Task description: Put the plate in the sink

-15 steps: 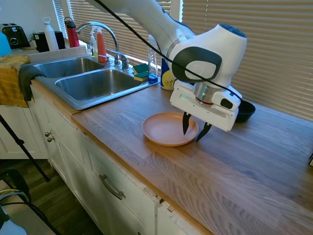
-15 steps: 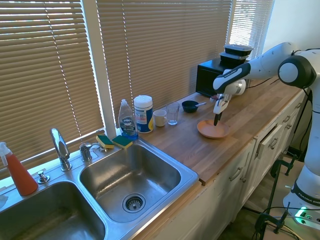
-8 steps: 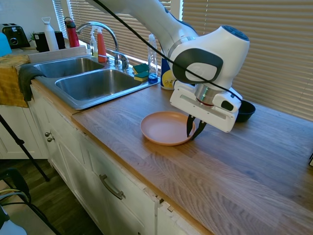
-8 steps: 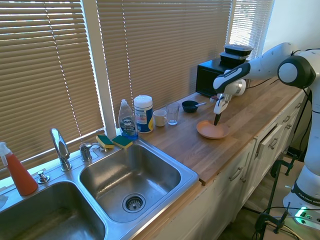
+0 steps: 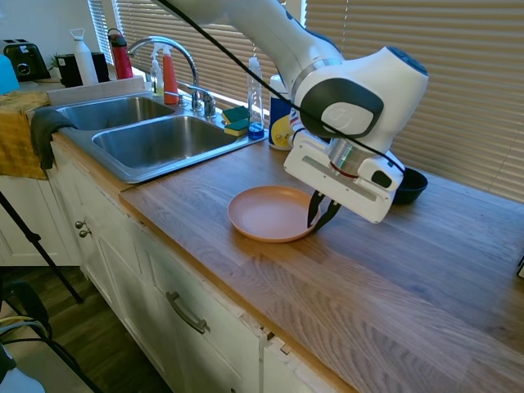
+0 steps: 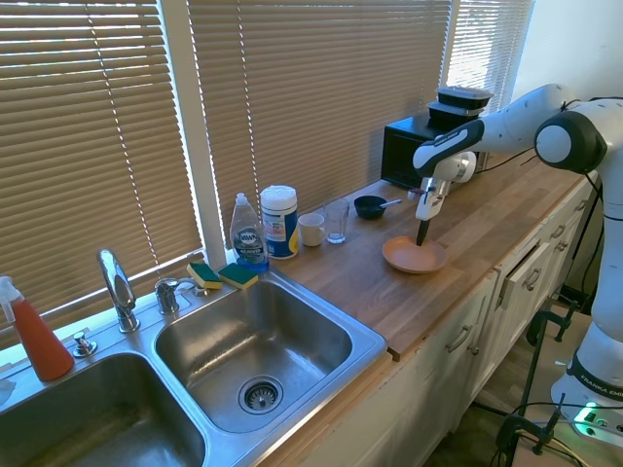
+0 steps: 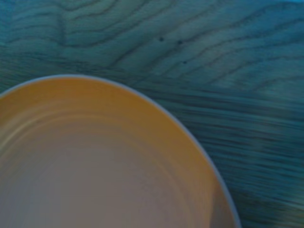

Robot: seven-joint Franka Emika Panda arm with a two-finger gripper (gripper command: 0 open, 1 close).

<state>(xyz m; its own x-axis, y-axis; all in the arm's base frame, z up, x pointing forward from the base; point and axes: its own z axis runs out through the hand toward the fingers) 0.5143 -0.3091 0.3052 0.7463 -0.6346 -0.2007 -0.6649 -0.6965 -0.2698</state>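
The round, shallow peach-orange plate (image 5: 270, 213) lies on the wooden butcher-block table (image 5: 393, 278), near its front edge and well apart from the rectangular stainless steel double-basin sink (image 5: 155, 139). The white arm's two-finger gripper (image 5: 320, 215) is down at the plate's rim on the side away from the sink, and its dark fingers (image 5: 312, 211) are drawn close together at that edge, apparently pinching the rim between them; in the second exterior view the fingers (image 6: 422, 232) read as one dark stem meeting the plate (image 6: 415, 255). The plate is still resting on the wood; it looks at most slightly tipped.

The wrist view shows the plate's curved rim (image 7: 156, 109) close against the wood grain.

As a judgement, the task is at an early stage: the grasp seems made, but the whole carry remains. The plate must be taken across the open stretch of table to the nearer basin (image 6: 253, 341) and set down inside. Behind the plate, a small dark bowl (image 5: 408, 184) sits by the blinds, out of that path.
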